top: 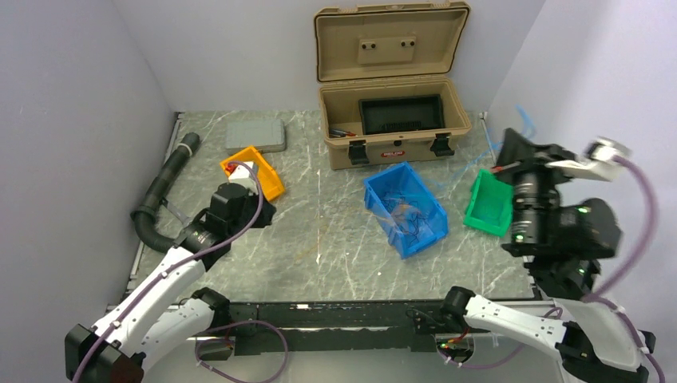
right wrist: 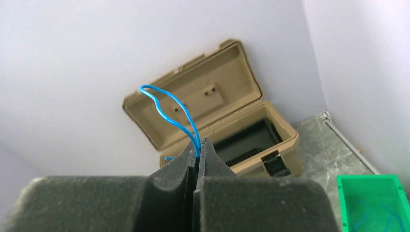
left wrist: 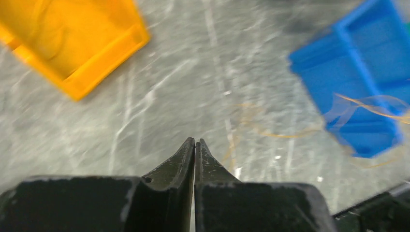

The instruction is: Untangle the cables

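Observation:
A tangle of thin blue, orange-yellow and dark cables (top: 405, 214) lies in the blue bin (top: 421, 239) at mid-table. In the left wrist view orange-yellow strands (left wrist: 370, 104) spill over that bin's rim, and one loops onto the table (left wrist: 270, 134). My right gripper (right wrist: 199, 141) is raised at the right (top: 511, 150) and shut on a blue cable (right wrist: 164, 104) that curls up from its tips. My left gripper (left wrist: 195, 141) hangs low beside the orange bin (top: 254, 170), fingers together with nothing between them.
An open tan case (top: 391, 120) stands at the back. A green bin (top: 488, 203) sits right of the blue bin, with blue strands (right wrist: 367, 212) inside. A grey pad (top: 255, 136) and a black corrugated hose (top: 164, 187) lie at the left.

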